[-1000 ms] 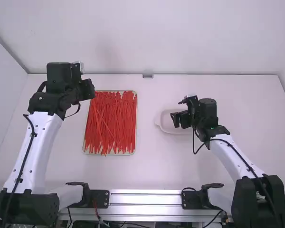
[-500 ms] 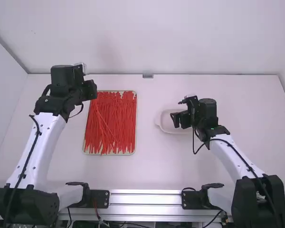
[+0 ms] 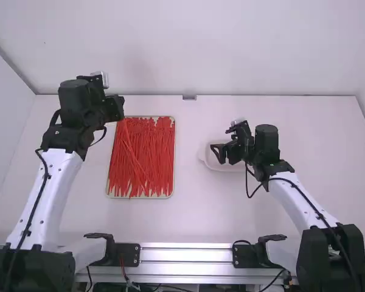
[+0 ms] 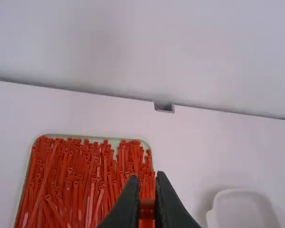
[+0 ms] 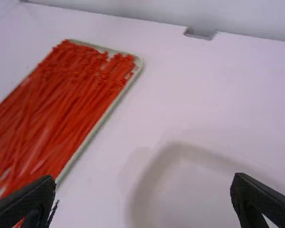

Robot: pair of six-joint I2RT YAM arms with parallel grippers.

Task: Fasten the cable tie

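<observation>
Left gripper [image 4: 146, 187] is clamped on 1 red cable tie [image 4: 146, 212] at the far end of the tray [image 3: 172, 159]. In the last second its wrist tipped up, so the tie looks to be lifting off the pile [image 3: 140, 158]. Right gripper [image 3: 224, 148] still has its fingers spread wide, empty, over the white dish [image 3: 205, 159]. Probably handover prep; tie not looped yet.

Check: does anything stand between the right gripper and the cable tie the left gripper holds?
Nothing visible does. Open space above the table separates the right gripper from the cable tie pinched in the left gripper.
</observation>
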